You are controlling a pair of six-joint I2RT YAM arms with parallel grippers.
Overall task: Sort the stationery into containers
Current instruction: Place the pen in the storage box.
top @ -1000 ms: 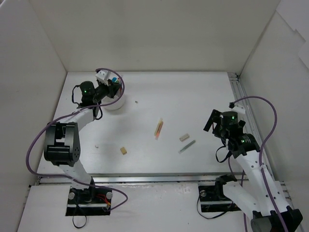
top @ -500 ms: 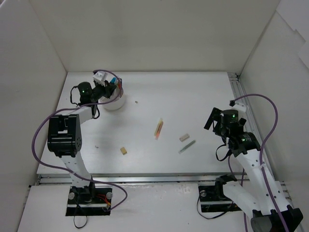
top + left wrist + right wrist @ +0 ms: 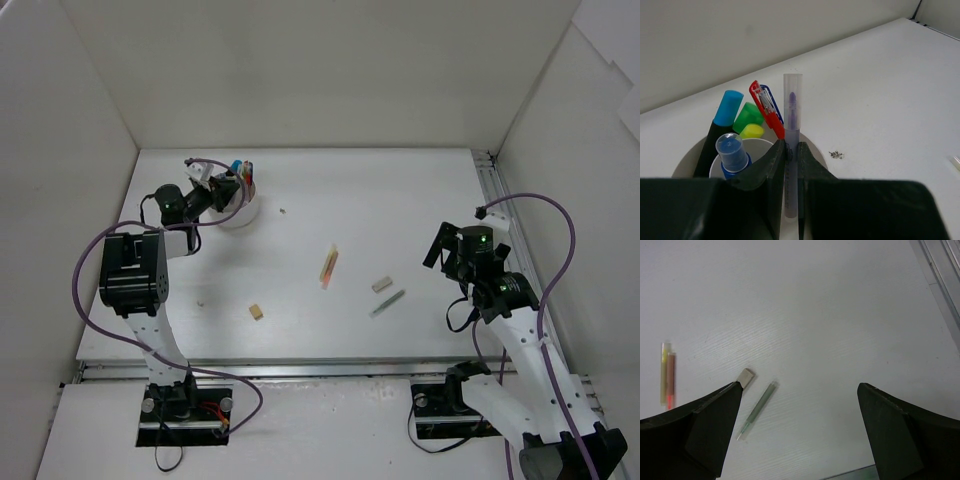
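My left gripper (image 3: 791,148) is shut on a clear grey pen (image 3: 792,107) with a purple tip, held over the rim of the white bowl (image 3: 816,155). Standing in the bowl are a red pen (image 3: 767,109), black highlighters with blue (image 3: 728,107), green (image 3: 748,115) and yellow (image 3: 753,131) ends, and a blue-capped tube (image 3: 732,149). From above, the left gripper (image 3: 224,186) sits at the bowl (image 3: 245,213) in the far left corner. My right gripper (image 3: 800,385) is open and holds nothing, hovering right of a grey-green pen (image 3: 756,410) and a beige eraser (image 3: 745,376).
On the table lie a cream and orange stick pair (image 3: 329,266), an eraser (image 3: 381,284), the grey-green pen (image 3: 388,302) and a second eraser (image 3: 257,312). A metal rail (image 3: 492,190) runs along the table's right edge. White walls enclose the table.
The left arm's wrist has shifted slightly at the bowl, still gripping the pen. The right arm has barely moved.
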